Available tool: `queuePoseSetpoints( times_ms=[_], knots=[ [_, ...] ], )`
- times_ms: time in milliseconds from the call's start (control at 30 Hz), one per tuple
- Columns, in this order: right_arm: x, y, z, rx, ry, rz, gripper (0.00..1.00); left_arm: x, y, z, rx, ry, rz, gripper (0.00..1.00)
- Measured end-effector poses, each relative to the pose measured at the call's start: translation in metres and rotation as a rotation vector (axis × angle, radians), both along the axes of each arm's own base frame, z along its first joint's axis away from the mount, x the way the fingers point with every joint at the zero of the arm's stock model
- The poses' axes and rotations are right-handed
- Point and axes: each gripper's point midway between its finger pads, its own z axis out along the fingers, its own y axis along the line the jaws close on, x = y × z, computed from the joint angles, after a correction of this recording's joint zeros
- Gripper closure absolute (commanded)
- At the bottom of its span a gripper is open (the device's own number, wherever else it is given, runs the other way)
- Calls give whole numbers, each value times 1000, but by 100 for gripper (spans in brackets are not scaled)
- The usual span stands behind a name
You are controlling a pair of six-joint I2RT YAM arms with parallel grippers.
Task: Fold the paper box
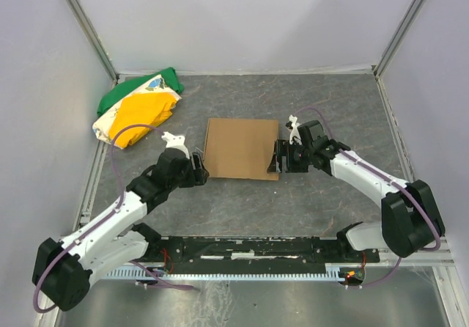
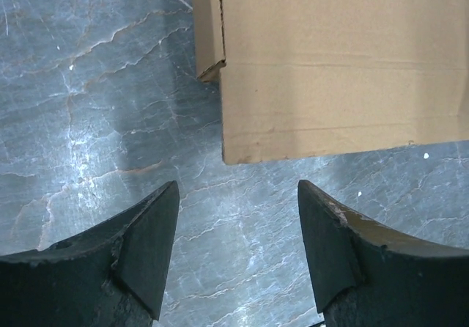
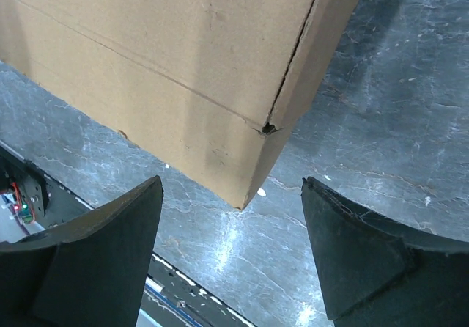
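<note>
The paper box [image 1: 242, 148] is a compact brown cardboard rectangle lying on the grey table between my two arms. My left gripper [image 1: 199, 170] stands open just off its near left corner, nothing between its fingers; the left wrist view shows the paper box [image 2: 344, 70] a short way ahead of the left gripper [image 2: 238, 202]. My right gripper [image 1: 279, 158] is open at the box's near right corner. In the right wrist view that corner of the paper box [image 3: 183, 70] sits just beyond the right gripper [image 3: 231, 195], apart from both fingers.
A green, yellow and white cloth bundle [image 1: 139, 107] lies at the back left of the table. Grey walls with metal posts enclose the table [image 1: 330, 92]. A black rail with wiring [image 1: 249, 250] runs along the near edge between the arm bases.
</note>
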Motion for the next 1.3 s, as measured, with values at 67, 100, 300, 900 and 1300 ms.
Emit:
queuePoseSetpoints(
  times_ms=[67, 100, 300, 900, 1300],
  knots=[
    [0, -3, 0, -13, -3, -5, 15, -4, 3, -5, -18, -12, 10, 27],
    [-1, -3, 0, -16, -4, -6, 15, -5, 3, -7, -22, -13, 15, 27],
    [-10, -15, 3, -37, -35, -31, 15, -12, 22, -27, -11, -46, 90, 25],
    [-15, -17, 0, -29, -34, -48, 16, -11, 25, -72, -48, -82, 163, 28],
    [-15, -17, 0, -30, -32, -46, 16, 3, 8, -57, -128, -141, 152, 28]
  ],
)
